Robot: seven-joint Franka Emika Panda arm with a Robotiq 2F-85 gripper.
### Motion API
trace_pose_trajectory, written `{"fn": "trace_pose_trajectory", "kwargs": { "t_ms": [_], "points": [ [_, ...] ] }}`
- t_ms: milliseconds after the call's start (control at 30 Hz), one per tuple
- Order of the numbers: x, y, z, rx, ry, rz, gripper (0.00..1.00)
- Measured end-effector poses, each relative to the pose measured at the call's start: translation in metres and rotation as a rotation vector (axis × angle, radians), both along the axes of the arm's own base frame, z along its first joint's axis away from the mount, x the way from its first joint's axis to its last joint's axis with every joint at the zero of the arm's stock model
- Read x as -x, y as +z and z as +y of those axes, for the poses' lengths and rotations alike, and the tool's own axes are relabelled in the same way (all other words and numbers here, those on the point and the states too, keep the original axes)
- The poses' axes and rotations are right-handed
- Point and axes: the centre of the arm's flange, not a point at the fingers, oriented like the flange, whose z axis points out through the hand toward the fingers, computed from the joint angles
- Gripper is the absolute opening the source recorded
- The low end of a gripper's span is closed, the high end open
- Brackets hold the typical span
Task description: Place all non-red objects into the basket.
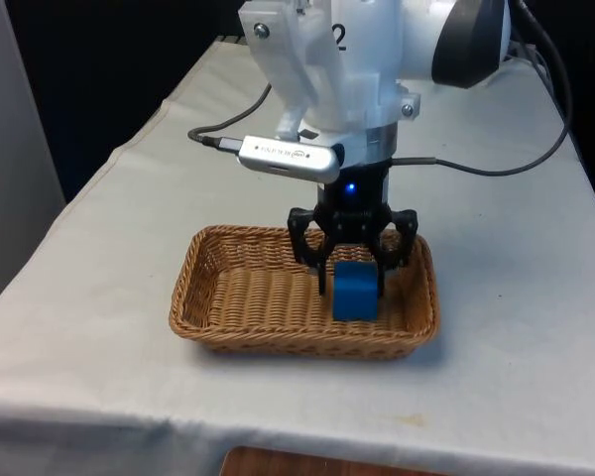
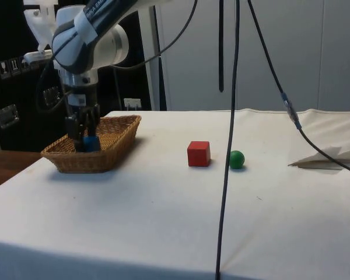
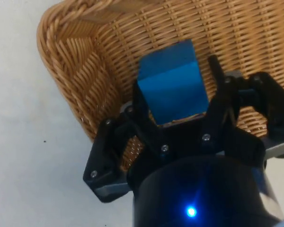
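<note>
Item one on my screens: a blue cube (image 1: 355, 291), sitting inside the wicker basket (image 1: 228, 297) toward the end on the front view's right, with the tool (image 1: 351, 281) down over it. The two black fingers (image 3: 141, 106) flank the cube on either side; from the wrist view I take the tool as clamped on the blue cube, though whether the cube's underside already rests on the weave I cannot tell.

Item two: the basket itself, shallow, oblong, light brown, standing on the surface (image 1: 516, 327) near the edge closest to the front camera. In the side view the basket (image 2: 114, 137) has the tool (image 2: 83, 140) sunk within its walls.

Item three: a red cube (image 2: 198, 153), on the cloth well apart from the basket, out in the open middle of the surface.

Item four: a green ball (image 2: 237, 158), just beside the red cube, on the side away from the basket.

Surroundings: a white cloth covers the whole surface (image 2: 163, 221) and drapes over its edges. Black cables (image 2: 230, 116) hang down in front of the side camera. Beyond the basket stand dark cabinets (image 2: 11, 87); behind the red cube, pale wall panels (image 2: 280, 52).
</note>
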Motion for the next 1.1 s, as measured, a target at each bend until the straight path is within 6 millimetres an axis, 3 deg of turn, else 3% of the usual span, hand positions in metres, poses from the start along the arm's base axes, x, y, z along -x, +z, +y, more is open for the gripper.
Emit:
{"fn": "trace_pose_trajectory", "kwargs": {
  "t_ms": [33,67,100,200,267,667,900,1100],
  "points": [
    [0.0,0.0,0.0,0.0,0.0,0.0,0.42],
    [0.0,0.0,0.0,0.0,0.0,0.0,0.61],
    [0.0,-0.001,0.0,0.0,0.001,0.0,0.61],
    [-0.001,-0.002,0.0,0.001,0.001,0.0,0.9],
    [-0.001,-0.002,0.0,0.002,0.001,0.0,1.0],
    [-0.002,0.006,-0.002,0.002,-0.001,-0.002,1.0],
    [0.006,0.042,-0.003,-0.014,-0.007,0.002,1.0],
    [0.013,0.06,-0.005,-0.019,-0.01,0.005,1.0]
  ]
}}
